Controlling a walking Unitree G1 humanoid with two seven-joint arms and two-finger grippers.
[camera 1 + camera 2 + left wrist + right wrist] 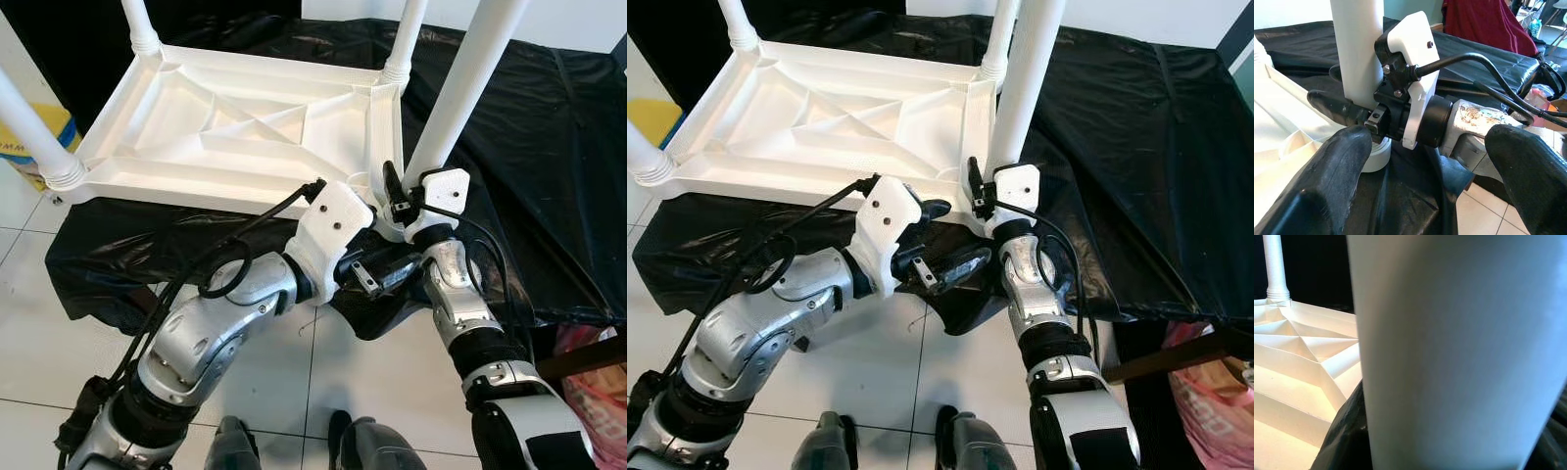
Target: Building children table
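R gripper (392,201) clamps leg (460,88) (black sheet (549,147) under).

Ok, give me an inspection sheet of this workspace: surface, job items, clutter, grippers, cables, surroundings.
Surface: black plastic sheet draped over a support, hanging over the tiled floor.
Job's things: white plastic children's table top lies upside down, ribbed underside up; four white tube legs stand in its corners, the near right leg at the grippers.
Clutter: nothing seen on the sheet.
Grippers: right gripper shut on the near right leg's base; left gripper open, close beside it, holding nothing.
Cables: black cable loops along the left arm; more black cable runs on the right wrist.
Surroundings: yellow item at far left; pink bag at lower right.
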